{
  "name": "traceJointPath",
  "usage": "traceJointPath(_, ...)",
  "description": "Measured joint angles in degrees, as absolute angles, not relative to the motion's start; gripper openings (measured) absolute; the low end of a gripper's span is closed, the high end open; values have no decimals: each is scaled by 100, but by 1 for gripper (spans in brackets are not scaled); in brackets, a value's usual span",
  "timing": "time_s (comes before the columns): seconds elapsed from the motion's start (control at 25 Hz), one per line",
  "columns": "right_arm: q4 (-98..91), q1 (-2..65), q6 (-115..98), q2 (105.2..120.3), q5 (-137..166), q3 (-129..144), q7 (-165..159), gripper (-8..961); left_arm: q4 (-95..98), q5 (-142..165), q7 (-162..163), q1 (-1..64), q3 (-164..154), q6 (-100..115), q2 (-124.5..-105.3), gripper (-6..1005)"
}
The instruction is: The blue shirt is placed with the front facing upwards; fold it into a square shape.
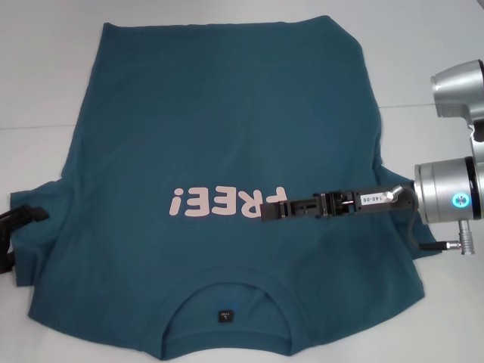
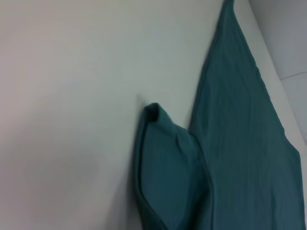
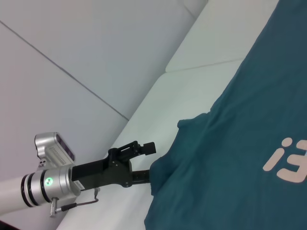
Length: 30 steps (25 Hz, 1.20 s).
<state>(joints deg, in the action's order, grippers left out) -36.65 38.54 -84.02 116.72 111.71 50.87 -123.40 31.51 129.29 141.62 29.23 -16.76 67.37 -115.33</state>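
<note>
Shirt: dark teal-blue cotton T-shirt (image 1: 219, 136) lies flat on white desk (image 1: 45, 91), pink lettering up.
Right claw (image 1: 266, 214): over the lettering; grip unclear.
Left claw (image 3: 149, 163): one finger above, one under the sleeve edge.

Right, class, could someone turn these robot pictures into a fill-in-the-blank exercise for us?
1. The pale lettering on the blue shirt reads ____.
2. The pincer poised over that lettering belongs to the robot's ____ arm.
3. The left pincer sits at the edge of the shirt's ____.

Missing words: FREE!; right; sleeve
</note>
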Motion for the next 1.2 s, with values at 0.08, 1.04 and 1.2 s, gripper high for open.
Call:
traceJointPath(0.08,-3664,3845,-8408,11662,11170,5016,-12338,620,3165,12929,14171,2931,-1670,6743,-11521,895)
traceJointPath(1.04,-3668,3850,-8428,11663,11171,4877,-12340,619,3352,13290,14154,2913,-1714,6781,-11507,253)
traceJointPath(1.2,-3665,3850,-8422,11663,11171,4878,-12340,619,3442,13290,14066,2904,-1732,6933,-11499,74)
